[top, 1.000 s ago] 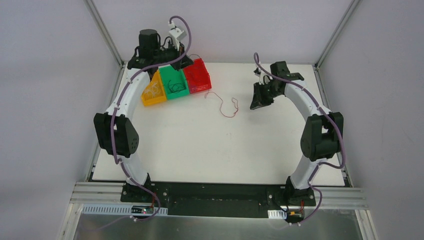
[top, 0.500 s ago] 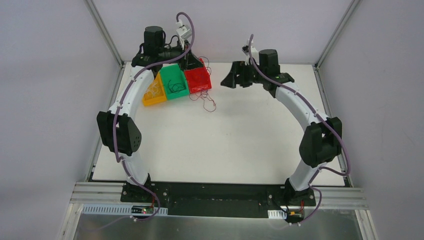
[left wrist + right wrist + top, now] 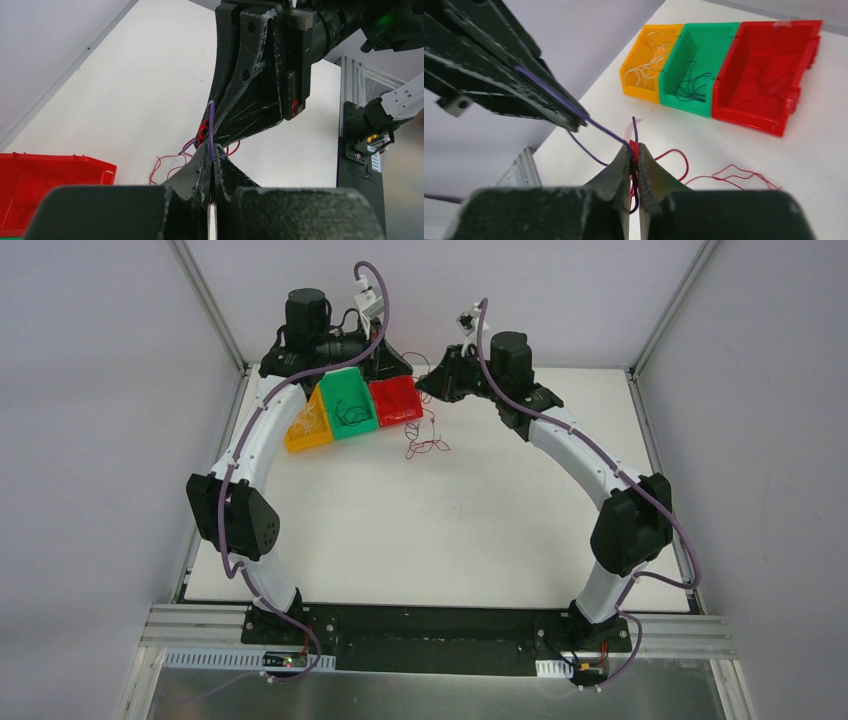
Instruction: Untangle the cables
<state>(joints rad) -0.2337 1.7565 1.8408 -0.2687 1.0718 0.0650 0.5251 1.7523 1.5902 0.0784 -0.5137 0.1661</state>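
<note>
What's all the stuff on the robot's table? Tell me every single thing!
table: one, white, under everything
bins: three in a row at the far left, yellow bin, green bin, red bin
whitish cables: a few, in the yellow bin
dark cables: a few, in the green bin
thin red cables: a few, faint, in the red bin
red cable: one, trailing on the table up to the right hand
purple cable: one, stretched between the two hands
hoses: purple, along both arms
arms: two, white and black, left arm, right arm
left hand: black, shut on the purple cable
right hand: black, shut on the red cable, purple one there too
</note>
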